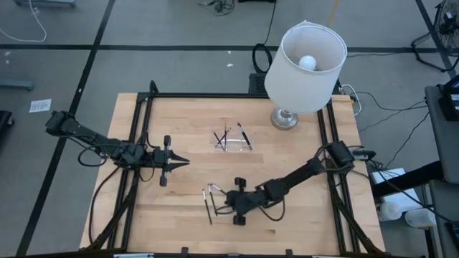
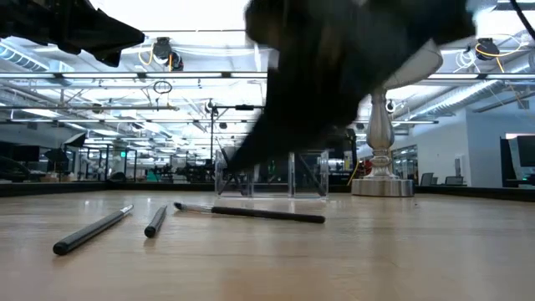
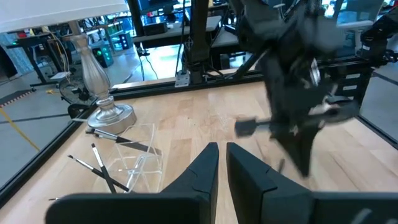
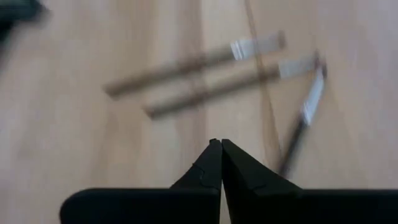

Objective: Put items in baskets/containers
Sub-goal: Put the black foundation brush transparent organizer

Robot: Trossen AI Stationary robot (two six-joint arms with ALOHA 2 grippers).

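1. Left gripper [image 1: 181, 162] hovers over the table's [image 1: 143, 215] left side, fingers nearly pressed together, holding nothing, pointing toward the middle
2. Three loose stick tools [image 1: 210, 201] lie on the wood near the front edge, their silvery ends close together
3. Clear tray [image 1: 233, 140] sits mid-table with several stick tools inside, just beside the lamp [image 1: 305, 68]
4. Right gripper [image 1: 228, 203] is low, right next to the loose sticks, fingertips pressed together, empty

Open-plan lab, ceiling trusses [image 2: 100, 84], floor cables [image 1: 401, 107], workstations
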